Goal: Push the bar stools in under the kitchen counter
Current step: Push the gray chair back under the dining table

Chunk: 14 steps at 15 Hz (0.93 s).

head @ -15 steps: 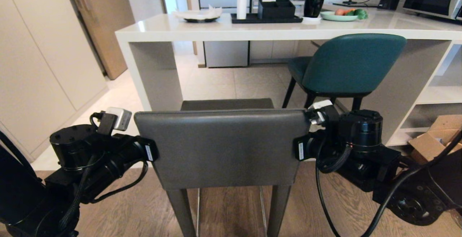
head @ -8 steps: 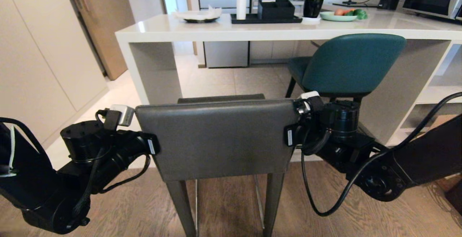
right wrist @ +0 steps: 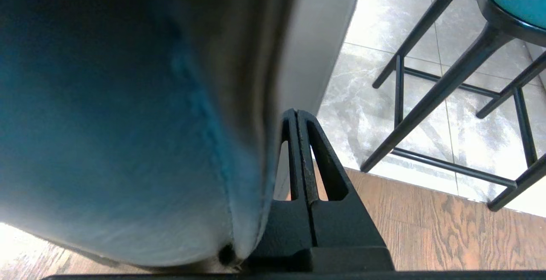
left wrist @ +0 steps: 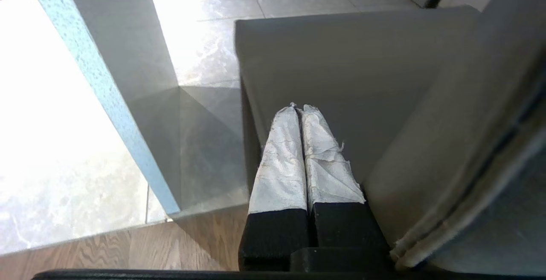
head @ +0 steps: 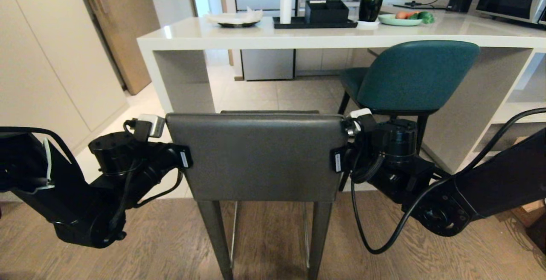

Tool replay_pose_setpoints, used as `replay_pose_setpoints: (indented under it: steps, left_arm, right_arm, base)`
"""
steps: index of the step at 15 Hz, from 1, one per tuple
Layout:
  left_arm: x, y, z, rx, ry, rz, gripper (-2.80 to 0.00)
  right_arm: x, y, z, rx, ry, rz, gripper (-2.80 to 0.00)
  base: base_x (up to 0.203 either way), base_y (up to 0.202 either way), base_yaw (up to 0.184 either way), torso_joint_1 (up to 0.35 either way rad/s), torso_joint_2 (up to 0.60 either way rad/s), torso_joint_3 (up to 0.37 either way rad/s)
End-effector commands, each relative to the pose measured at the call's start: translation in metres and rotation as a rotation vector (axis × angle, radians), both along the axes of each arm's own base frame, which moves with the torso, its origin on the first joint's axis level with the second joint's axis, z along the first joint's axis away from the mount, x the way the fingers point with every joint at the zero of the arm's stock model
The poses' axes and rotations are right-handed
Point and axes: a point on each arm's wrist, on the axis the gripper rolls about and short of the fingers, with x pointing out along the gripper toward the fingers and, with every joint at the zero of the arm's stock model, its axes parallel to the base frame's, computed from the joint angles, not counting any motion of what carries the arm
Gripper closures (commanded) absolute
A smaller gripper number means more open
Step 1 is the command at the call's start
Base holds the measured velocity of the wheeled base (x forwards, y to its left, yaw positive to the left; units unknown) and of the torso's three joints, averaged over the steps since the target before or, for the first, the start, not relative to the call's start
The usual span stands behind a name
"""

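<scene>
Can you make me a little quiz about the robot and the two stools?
1. True or false: the teal leather stool with the curved back is already tucked under the glossy white kitchen counter.
2. Where are the left gripper and right gripper?
A) on the counter B) at either side of the dark grey square-backed stool C) on the teal stool
3. Fill in: both grippers are ____ (open/shut).

Key: 1 true; 2 B; 3 shut.
</scene>
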Motion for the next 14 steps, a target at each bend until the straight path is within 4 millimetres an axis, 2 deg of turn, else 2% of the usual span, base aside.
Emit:
replay_pose_setpoints:
  steps: [1, 4, 7, 12, 14]
  left_arm:
    - [0.002, -0.002, -0.006, 0.008, 0.016, -0.008, 0.0]
    - [-0.004, 0.0, -0.002, 0.01, 0.018, -0.008, 0.0]
    - [-0.005, -0.001, -0.007, 0.01, 0.033, -0.01, 0.0]
    - [0.022, 0.005, -0.012, 0.009, 0.018, 0.023, 0.0]
    - [0.034, 0.007, -0.008, 0.009, 0.014, 0.032, 0.0]
  right_arm:
    - [0.008, 0.001, -0.004, 0.001, -0.003, -0.006, 0.0]
    - [0.03, 0.007, -0.001, 0.017, -0.031, -0.024, 0.0]
    - [0.044, 0.015, -0.007, 0.003, -0.028, -0.02, 0.0]
    - [0.045, 0.015, -0.008, -0.001, -0.032, -0.022, 0.0]
    - [0.046, 0.014, -0.007, 0.0, -0.035, -0.023, 0.0]
  base:
    - [0.0, 0.0, 0.0, 0.0, 0.0, 0.0]
    - [0.0, 0.0, 0.0, 0.0, 0.0, 0.0]
    - [0.0, 0.0, 0.0, 0.0, 0.0, 0.0]
    - [0.0, 0.0, 0.0, 0.0, 0.0, 0.0]
    - [0.0, 0.0, 0.0, 0.0, 0.0, 0.0]
